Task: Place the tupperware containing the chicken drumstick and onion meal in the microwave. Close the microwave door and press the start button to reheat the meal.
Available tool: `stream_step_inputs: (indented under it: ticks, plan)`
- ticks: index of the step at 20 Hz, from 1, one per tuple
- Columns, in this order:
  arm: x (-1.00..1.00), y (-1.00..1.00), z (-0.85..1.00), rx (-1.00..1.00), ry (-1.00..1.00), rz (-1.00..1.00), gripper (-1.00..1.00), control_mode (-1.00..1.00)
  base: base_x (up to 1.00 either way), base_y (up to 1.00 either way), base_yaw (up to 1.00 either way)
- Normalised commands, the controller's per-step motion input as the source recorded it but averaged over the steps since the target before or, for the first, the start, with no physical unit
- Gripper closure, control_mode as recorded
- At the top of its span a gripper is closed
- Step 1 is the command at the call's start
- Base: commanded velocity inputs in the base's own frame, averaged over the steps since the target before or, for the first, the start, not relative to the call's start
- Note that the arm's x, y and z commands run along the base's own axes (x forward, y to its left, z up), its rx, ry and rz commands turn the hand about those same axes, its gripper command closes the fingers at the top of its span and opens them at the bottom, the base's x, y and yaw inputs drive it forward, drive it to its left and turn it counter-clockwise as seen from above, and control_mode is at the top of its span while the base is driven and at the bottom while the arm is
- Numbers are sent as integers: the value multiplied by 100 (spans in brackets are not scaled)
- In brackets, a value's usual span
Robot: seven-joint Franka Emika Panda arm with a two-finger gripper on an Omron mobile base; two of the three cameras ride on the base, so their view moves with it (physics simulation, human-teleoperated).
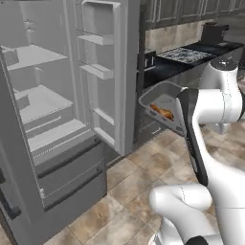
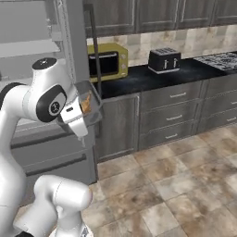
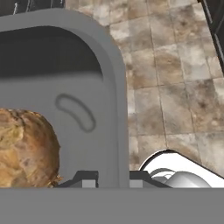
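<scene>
Tupperware: the tupperware (image 1: 165, 98) hung in mid-air above the tiled floor (image 3: 175, 100), between the open fridge (image 1: 57, 95) and the dark counter (image 2: 185, 71), tilted, carried by the arm.
Gripper: the gripper (image 3: 113, 178) had its two tips pinched together on the container's rim wall, one tip inside and one outside.
Contents: an orange-brown chicken drumstick (image 1: 161, 111) lay at the low end of the tray; in the hand view it showed as a brown lump against the grey floor of the container.
Handling: probably light and stiff, smooth plastic that could slip or swing in an edge pinch; loose food would likely slide if tipped further. The rim looked the only sensible hold.
Microwave: a yellow microwave (image 2: 107, 61) stood on the counter well apart from the container, beside a toaster (image 2: 164, 60); its door was shut.
Hidden: the onion could not be made out; the arm covered part of the tray in both base views; the drumstick was cut off at the hand view's edge.
</scene>
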Motion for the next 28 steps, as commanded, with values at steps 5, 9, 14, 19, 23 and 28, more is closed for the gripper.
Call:
stream_step_inputs:
  ticks: [5,9,14,19,23,28]
  plan:
    - [0,0,0,0,0,0,100,100,0,-14,-59]
    - [0,0,0,0,0,0,100,100,1,-15,-58]
    - [0,0,0,0,0,0,100,100,18,-7,-55]
    - [0,0,0,0,0,0,100,100,58,-3,-41]
    - [0,0,0,0,0,0,100,100,91,0,-32]
    - [0,0,0,0,0,0,100,100,100,0,-19]
